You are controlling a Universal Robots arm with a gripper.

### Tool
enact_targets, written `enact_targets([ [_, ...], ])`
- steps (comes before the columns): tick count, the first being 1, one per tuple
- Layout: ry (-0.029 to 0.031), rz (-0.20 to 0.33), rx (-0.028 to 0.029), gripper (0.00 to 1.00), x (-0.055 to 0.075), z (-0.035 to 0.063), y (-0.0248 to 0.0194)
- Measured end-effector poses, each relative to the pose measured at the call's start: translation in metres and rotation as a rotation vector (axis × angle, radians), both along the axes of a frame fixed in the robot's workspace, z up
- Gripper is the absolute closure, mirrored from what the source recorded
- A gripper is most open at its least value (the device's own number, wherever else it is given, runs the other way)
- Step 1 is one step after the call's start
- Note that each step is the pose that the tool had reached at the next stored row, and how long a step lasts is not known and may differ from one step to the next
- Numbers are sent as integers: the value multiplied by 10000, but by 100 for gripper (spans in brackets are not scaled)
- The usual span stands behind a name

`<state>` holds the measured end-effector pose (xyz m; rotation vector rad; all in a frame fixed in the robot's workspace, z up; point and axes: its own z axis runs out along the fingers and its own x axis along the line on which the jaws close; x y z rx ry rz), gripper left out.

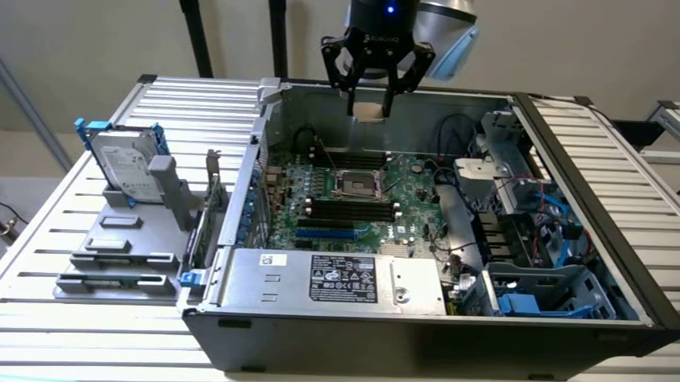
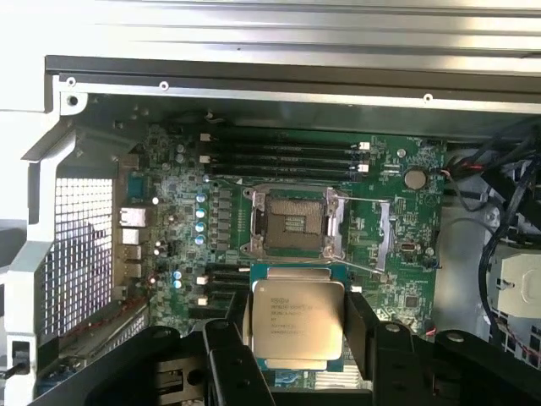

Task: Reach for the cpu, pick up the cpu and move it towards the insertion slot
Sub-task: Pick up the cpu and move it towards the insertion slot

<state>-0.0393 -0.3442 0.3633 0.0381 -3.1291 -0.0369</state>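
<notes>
My gripper (image 1: pixel 370 105) hangs above the back of the open computer case, shut on the cpu (image 1: pixel 370 111), a small pale square chip between its black fingers. In the wrist view the cpu (image 2: pixel 297 319) shows its shiny silver top with printed text, clamped by the two black fingers (image 2: pixel 362 334). The insertion slot (image 1: pixel 357 184) is a square socket with a silver frame and dark centre on the green motherboard, lower than the gripper and toward the case's front. Seen from the wrist, the insertion slot (image 2: pixel 292 222) lies just beyond the held chip.
Black memory slots (image 1: pixel 348 210) flank the socket. A silver hard drive with blue rails (image 1: pixel 123 165) stands on the grey holder at the exterior view's left. The power supply (image 1: pixel 331 278) fills the case front; cables and blue drive bays (image 1: pixel 531 239) crowd the exterior view's right.
</notes>
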Motion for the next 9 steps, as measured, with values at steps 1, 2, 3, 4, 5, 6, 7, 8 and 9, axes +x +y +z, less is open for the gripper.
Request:
enact_targets([
  [1,0,-1,0,45,1,-3,7],
  [2,0,-2,-1,45,1,-5,16],
  [3,1,-3,-2,45,1,-7,28],
  [4,0,-3,-1,45,1,-10,42],
  [5,1,-4,-1,45,1,-11,55],
  [6,0,-4,0,45,1,-13,66],
  [7,1,-4,-1,45,1,-14,74],
  [8,1,-4,-2,45,1,-14,78],
  [9,1,-3,-2,45,2,-14,79],
])
